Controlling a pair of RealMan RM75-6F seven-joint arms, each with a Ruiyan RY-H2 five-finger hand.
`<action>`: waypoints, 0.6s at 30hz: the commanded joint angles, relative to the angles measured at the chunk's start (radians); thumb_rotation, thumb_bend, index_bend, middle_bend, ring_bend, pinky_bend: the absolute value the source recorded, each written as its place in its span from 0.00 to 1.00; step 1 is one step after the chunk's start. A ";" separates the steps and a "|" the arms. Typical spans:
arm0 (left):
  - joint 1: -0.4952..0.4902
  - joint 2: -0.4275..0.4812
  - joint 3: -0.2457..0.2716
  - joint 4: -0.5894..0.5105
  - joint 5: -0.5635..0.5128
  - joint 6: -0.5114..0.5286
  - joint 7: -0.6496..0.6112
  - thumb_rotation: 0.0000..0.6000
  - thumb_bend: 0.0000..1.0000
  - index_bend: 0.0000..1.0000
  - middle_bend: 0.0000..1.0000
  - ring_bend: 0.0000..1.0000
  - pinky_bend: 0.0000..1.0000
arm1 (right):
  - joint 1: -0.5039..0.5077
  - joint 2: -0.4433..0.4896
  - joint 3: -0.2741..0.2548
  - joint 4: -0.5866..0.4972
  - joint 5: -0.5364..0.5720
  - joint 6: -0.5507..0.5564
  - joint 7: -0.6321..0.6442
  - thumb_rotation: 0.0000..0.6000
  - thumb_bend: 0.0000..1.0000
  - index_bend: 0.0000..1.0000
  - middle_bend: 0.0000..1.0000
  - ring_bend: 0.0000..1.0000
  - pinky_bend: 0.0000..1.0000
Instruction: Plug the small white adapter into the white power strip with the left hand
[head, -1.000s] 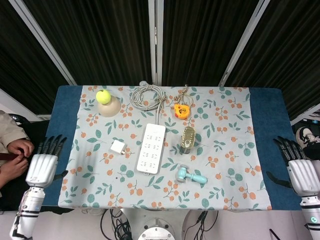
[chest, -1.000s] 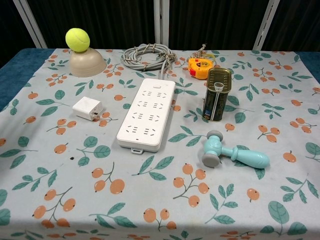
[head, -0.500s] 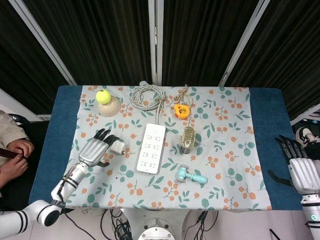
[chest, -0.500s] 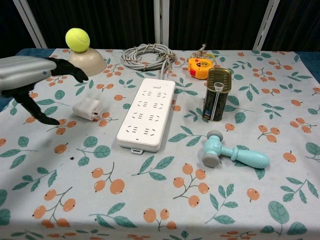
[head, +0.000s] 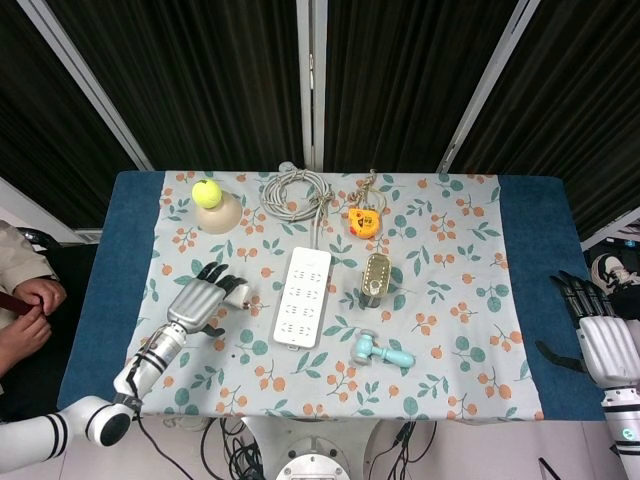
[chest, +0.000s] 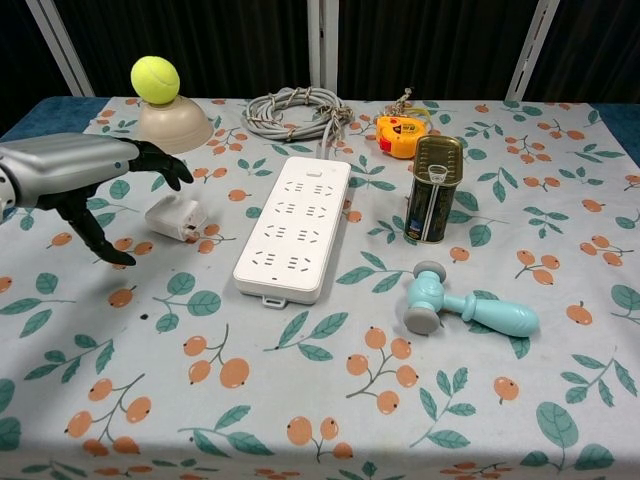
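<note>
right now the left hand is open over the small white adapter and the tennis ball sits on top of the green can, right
Not quite. The tennis ball sits on the upturned beige bowl at the far left of the cloth, not on the green can; the chest view shows it plainly. The rest holds: the left hand is open over the small white adapter.

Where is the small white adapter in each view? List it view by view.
Head view: small white adapter left of centre, partly under the left robot hand.
Chest view: adapter at left, beside that robot hand.
Shared landmark: white power strip, just right of it.
</note>
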 joint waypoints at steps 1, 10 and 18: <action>-0.007 -0.002 0.005 0.000 -0.011 -0.006 0.003 1.00 0.08 0.17 0.20 0.00 0.00 | -0.001 0.000 -0.001 0.001 0.001 0.000 0.001 1.00 0.13 0.00 0.02 0.00 0.00; -0.047 -0.022 0.005 0.026 -0.060 -0.058 0.006 1.00 0.08 0.17 0.21 0.00 0.00 | -0.007 -0.002 -0.003 0.002 0.005 0.005 0.000 1.00 0.13 0.00 0.02 0.00 0.00; -0.096 -0.059 -0.019 0.094 -0.117 -0.105 -0.008 1.00 0.08 0.19 0.28 0.01 0.00 | -0.015 0.000 -0.005 -0.003 0.007 0.015 -0.004 1.00 0.13 0.00 0.02 0.00 0.00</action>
